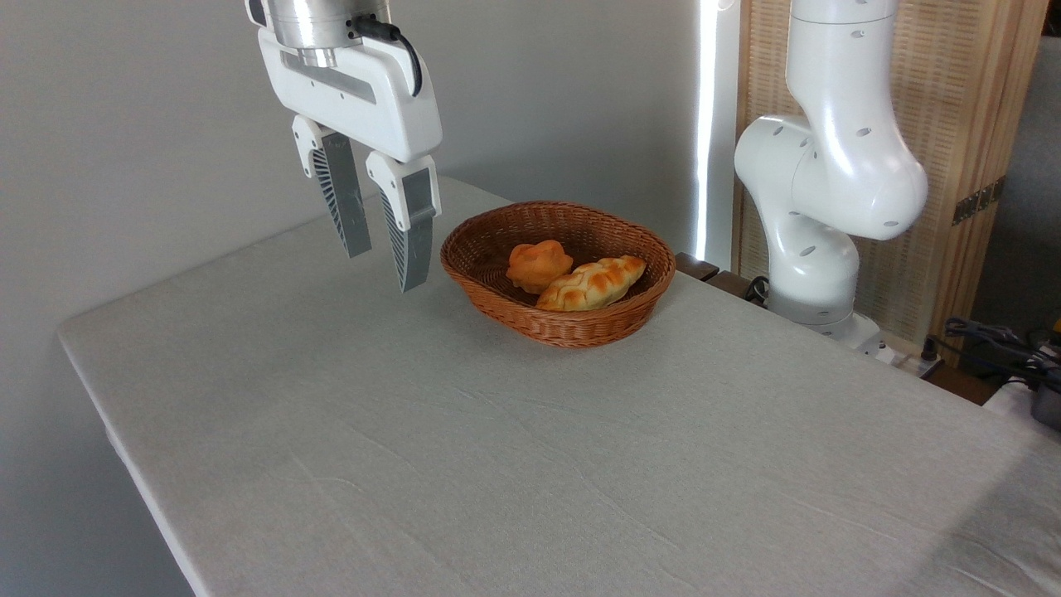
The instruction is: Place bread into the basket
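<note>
The near part of the table (464, 464), across the lower half of the frame, carries nothing but its pale grey cloth, lightly creased. Nothing there looks to need handling.

Further back, just above mid-frame, the basket (564, 319) sits on the cloth. Inside it the bread (537, 264) rests toward the left and back, touching or very nearly touching the braided loaf (592, 283), which lies aslant on its right. Both are well within the rim, so the placing itself looks done.

Up and to the left of the basket, in the upper left of the frame, the gripper (381, 249) hangs in the air clear of the table. Its fingers (412, 240) are parted to their full width with nothing between them, their tips pointing down and a little toward the right.

The step in hand, as I judge it, is the retreat after release. To do it well, lift the fingers straight up or away to the left, not sweeping right across the basket's rim, which stands just beside the nearer fingertip. A knock on the wicker could shove the light basket and roll the bun. Leave the gap as it is; closing serves nothing here.

Behind all, at the right edge, the arm's white base (816, 249) stands beside the table in front of a slatted wooden screen (961, 124).
</note>
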Tool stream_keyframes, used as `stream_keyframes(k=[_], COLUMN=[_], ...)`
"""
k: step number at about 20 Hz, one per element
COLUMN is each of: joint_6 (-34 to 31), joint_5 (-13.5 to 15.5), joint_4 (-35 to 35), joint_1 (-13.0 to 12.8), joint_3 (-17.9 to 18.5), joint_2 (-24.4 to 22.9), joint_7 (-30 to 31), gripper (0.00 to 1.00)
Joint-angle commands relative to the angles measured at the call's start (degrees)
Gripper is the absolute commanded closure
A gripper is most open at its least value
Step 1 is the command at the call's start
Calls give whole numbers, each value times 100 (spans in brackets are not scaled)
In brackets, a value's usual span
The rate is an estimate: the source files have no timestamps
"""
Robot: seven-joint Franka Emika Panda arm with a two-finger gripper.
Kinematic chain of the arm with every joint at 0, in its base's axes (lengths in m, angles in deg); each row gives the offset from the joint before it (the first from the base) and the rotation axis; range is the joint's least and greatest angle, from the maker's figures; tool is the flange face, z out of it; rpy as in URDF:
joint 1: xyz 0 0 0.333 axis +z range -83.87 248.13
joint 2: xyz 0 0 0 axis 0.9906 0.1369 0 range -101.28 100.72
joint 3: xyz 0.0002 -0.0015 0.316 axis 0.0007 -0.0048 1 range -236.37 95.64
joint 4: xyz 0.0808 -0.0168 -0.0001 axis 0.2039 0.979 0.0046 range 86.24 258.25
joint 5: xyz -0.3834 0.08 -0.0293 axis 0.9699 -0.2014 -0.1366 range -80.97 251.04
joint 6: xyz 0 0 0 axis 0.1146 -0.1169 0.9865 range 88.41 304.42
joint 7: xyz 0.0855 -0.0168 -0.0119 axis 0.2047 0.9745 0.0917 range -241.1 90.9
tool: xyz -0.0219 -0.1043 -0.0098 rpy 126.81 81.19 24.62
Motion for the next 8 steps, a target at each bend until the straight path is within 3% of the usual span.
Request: stream_keyframes(k=[1,8], joint_6=[0,-1], joint_5=[-84,-76], joint_4=[-87,-87], joint_1=[-121,-94], joint_3=[145,145], joint_2=[60,60], joint_7=[-16,-7], gripper=[0,0])
